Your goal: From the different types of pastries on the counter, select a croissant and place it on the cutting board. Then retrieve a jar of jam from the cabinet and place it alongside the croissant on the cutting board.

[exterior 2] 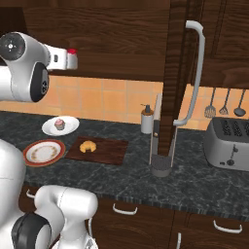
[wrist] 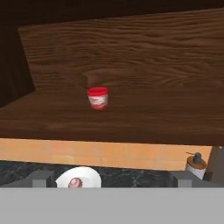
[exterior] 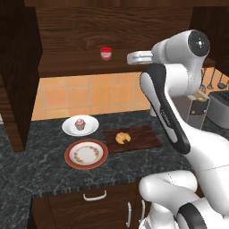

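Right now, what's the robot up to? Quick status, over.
Claw open, empty, facing the cabinet shelf. Croissant already on cutting board. Jar of jam upright on shelf, untouched. Nothing between claw and jar.

No text, brand, number or sign can be read. The jar of jam (wrist: 97,97) on the cabinet shelf, centre of the hand view, has a red-and-white body, but any label on it is too small to read.
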Robot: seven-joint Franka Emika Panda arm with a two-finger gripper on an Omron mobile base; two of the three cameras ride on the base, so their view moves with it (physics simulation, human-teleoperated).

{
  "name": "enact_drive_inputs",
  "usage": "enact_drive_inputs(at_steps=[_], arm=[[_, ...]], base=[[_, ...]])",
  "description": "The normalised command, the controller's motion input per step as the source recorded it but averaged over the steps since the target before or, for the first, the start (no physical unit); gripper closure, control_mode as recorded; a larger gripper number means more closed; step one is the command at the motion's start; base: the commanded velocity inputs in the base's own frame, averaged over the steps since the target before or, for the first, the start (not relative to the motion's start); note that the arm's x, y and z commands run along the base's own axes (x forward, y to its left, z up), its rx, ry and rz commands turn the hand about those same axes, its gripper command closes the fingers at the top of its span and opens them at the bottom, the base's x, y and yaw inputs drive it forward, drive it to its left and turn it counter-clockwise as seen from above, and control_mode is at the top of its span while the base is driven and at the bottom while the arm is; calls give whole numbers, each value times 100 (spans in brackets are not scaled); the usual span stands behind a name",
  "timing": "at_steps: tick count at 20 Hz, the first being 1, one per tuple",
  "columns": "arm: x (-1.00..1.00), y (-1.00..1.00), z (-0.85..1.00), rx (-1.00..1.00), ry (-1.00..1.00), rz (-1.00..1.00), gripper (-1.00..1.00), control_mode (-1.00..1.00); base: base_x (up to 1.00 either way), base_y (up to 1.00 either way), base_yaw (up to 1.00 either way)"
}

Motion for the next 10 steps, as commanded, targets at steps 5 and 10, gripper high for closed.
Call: enact_drive_inputs(at_steps=[5, 10], arm=[[47, 10, 0, 0, 2, 0, -100, -100], [7, 31, 0, -3, -1, 0, -100, -100]], base=[[0, 0, 0], [0, 0, 0]])
